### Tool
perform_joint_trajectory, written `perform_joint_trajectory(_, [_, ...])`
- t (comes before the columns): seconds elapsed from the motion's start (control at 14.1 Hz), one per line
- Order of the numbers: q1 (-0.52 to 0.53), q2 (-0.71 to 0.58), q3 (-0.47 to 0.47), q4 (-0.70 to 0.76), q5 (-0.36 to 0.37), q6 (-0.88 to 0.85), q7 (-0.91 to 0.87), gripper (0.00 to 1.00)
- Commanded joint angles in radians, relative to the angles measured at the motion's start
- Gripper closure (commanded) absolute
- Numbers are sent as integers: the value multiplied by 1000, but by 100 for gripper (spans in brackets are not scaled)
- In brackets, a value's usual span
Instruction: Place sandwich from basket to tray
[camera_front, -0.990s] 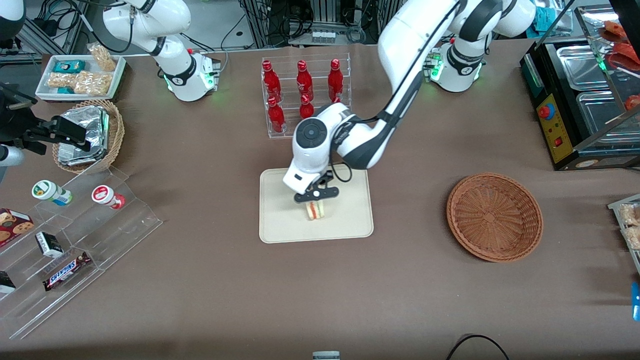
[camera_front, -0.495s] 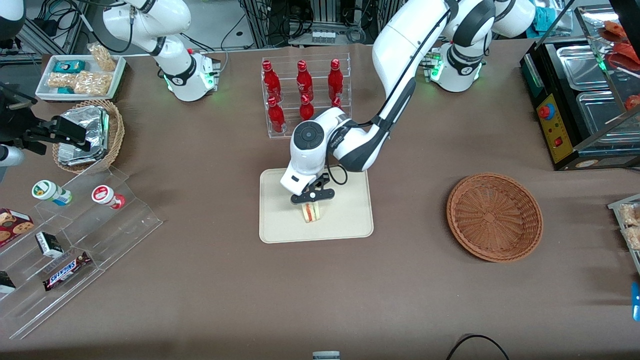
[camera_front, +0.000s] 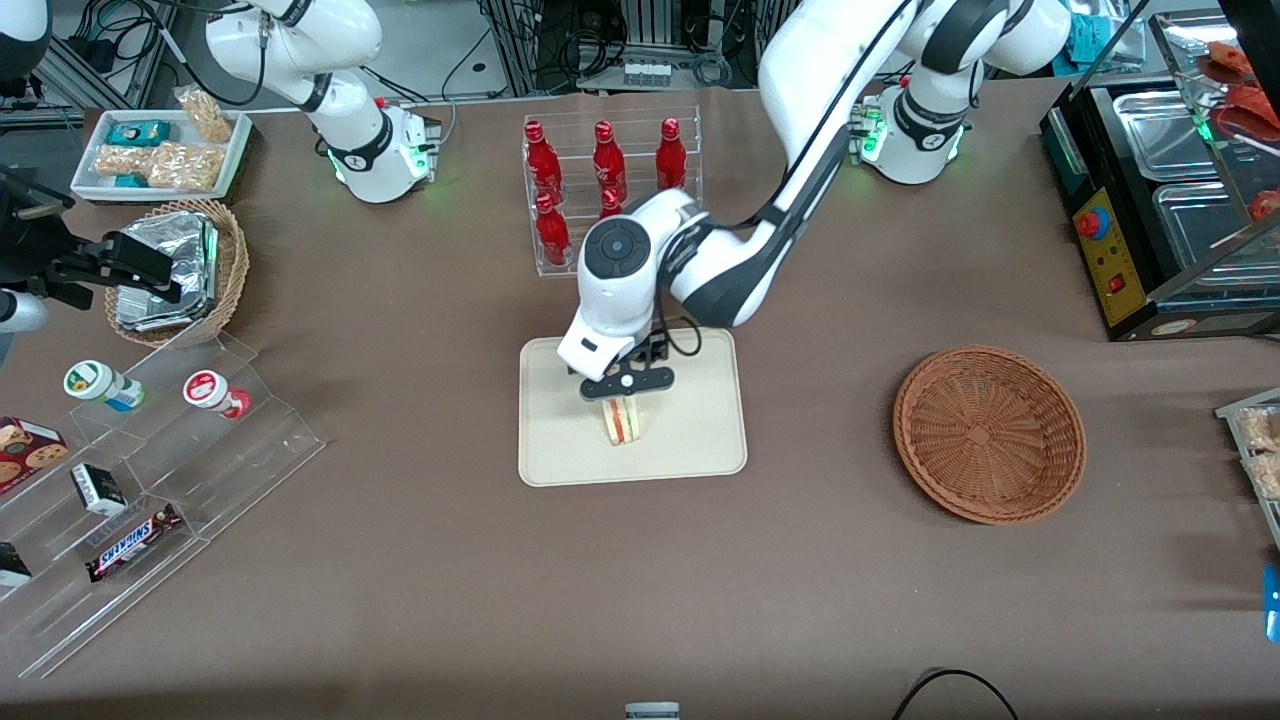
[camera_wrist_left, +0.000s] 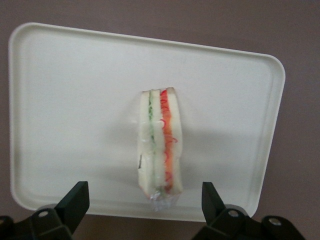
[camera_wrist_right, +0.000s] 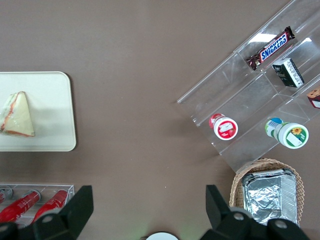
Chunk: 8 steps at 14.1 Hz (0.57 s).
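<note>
- Our gripper (camera_front: 622, 392) hangs over the tray (camera_front: 560, 450), just above the sandwich (camera_front: 622, 422); its fingers (camera_wrist_left: 75, 200) are spread wide, one on each side of the wedge with clear gaps, so nothing is gripped.
- We see the sandwich (camera_wrist_left: 159, 150) resting on the tray (camera_wrist_left: 65, 100) near its middle, standing on edge with the green and red filling stripes facing up, the clear wrap bunched at one end.
- From the parked arm's wrist we see the same wedge (camera_wrist_right: 19, 116) lying on the tray (camera_wrist_right: 57, 100), apart from the rim.
- At about the same depth as the tray, toward the working arm's end of the table, sits the reddish-brown basket (camera_front: 988, 434), well apart from the tray and holding nothing.
- Farther from the front camera than the tray stands a clear rack of red bottles (camera_front: 608, 180), partly hidden by the working arm's wrist.
</note>
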<state>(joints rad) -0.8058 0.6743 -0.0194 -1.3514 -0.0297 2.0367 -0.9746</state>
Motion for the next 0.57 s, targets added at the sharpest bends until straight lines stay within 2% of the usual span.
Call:
perform_joint_trajectory(0.0, [54,-137,21,-135,1,-114,51,0])
perform_joint_trajectory(0.14, [120,-205,21,-210,4,-118,75,0])
perform_joint_trajectory(0.49, [273,-363,21,-386,4,-124,351,0])
